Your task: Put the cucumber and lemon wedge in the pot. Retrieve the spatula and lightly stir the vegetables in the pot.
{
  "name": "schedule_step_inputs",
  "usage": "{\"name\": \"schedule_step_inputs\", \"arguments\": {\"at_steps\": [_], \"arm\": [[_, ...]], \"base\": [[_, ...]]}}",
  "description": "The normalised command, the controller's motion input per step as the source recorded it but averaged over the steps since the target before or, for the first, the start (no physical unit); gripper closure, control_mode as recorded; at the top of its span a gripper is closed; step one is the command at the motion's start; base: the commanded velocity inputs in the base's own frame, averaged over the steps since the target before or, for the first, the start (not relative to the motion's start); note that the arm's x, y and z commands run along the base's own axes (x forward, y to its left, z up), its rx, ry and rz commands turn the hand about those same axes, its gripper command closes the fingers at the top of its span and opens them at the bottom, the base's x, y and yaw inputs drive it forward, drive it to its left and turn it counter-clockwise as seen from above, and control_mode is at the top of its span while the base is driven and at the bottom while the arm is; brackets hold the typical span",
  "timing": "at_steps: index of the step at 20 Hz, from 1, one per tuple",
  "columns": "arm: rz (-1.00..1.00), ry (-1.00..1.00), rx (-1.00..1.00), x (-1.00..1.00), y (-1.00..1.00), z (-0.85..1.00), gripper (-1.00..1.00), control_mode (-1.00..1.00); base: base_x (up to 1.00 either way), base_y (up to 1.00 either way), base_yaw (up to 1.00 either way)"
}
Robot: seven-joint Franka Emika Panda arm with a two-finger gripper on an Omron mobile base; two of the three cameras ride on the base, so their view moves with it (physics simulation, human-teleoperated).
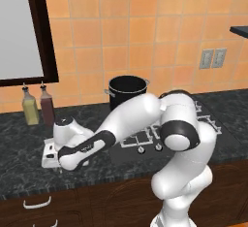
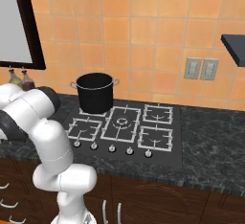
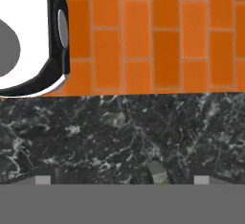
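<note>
Two glass bottles [image 1: 38, 105] are standing side by side at the back of the dark marble counter [image 1: 19, 148], one pale yellow and one dark red, under the black-framed window [image 1: 29, 32]. Just to their right the white arm is bending low over the counter, its hand reaching down near the front edge, left of the stove [image 2: 127, 127]. From the hand's own camera, the gripper [image 3: 118, 180] is hanging close above the speckled stone, its two tips spread wide apart at the bottom of the picture with nothing held between them. A small olive-green and yellowish piece, which looks like the lemon wedge [image 3: 158, 173], is lying on the counter between the tips, nearer the right one and touching neither. Beyond it the orange tiled floor [image 3: 158, 36] is showing below the counter's front edge. The pot [image 2: 95, 93] is sitting on the rear left burner of the stove, well apart from the hand, tall and black with a thin grey rim; I cannot tell what is inside it.
</note>
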Motion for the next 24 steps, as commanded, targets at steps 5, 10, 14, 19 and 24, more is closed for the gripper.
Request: {"name": "schedule_step_inputs", "arguments": {"at_steps": [5, 10, 14, 19, 24], "arm": [[-0.05, -0.08, 0.0, 0.16, 0.22, -0.07, -1.0, -1.0], [-0.01, -0.07, 0.0, 0.02, 0.14, -0.11, 1.0, -1.0], [0.0, -0.02, 0.0, 0.11, 0.03, -0.17, 1.0, -1.0], [0.0, -0.01, 0.0, 0.11, 0.0, -0.06, 1.0, -1.0], [0.0, 0.0, 0.04, -0.01, -0.03, 0.1, 1.0, -1.0]], "base": [[0.0, 0.0, 0.0], [0.0, 0.0, 0.0], [0.0, 0.0, 0.0], [0.0, 0.0, 0.0], [0.0, 0.0, 0.0]]}}
